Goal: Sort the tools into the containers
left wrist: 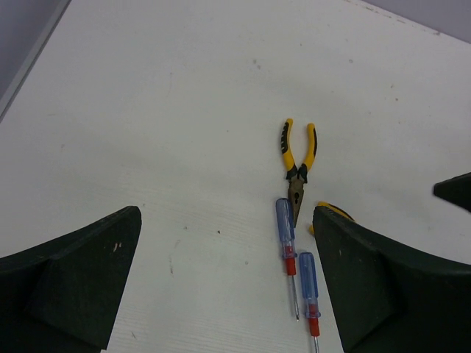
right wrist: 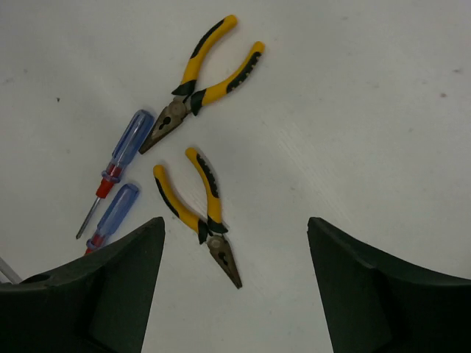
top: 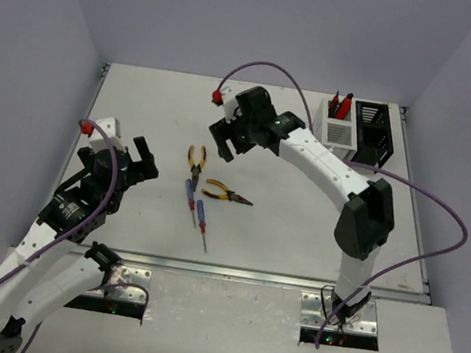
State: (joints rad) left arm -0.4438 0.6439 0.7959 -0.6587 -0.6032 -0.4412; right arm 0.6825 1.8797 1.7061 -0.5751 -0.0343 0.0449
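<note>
Bright, even light delivered from overhead, white table (top: 315, 232) shown without glare, only faint soft shadows cast beside the pliers (right wrist: 180, 110) and screwdrivers (right wrist: 125, 151), tabletop rendered sharp, near black fingers (left wrist: 66, 287) left softly blurred and underexposed.

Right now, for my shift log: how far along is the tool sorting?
Done: red tools stand in the white bin; nothing shows in the black bin. In hand: nothing. The left gripper and right gripper are both open, the right one hovering above the pliers. Left: two pliers and two blue screwdrivers lie on the table.
</note>
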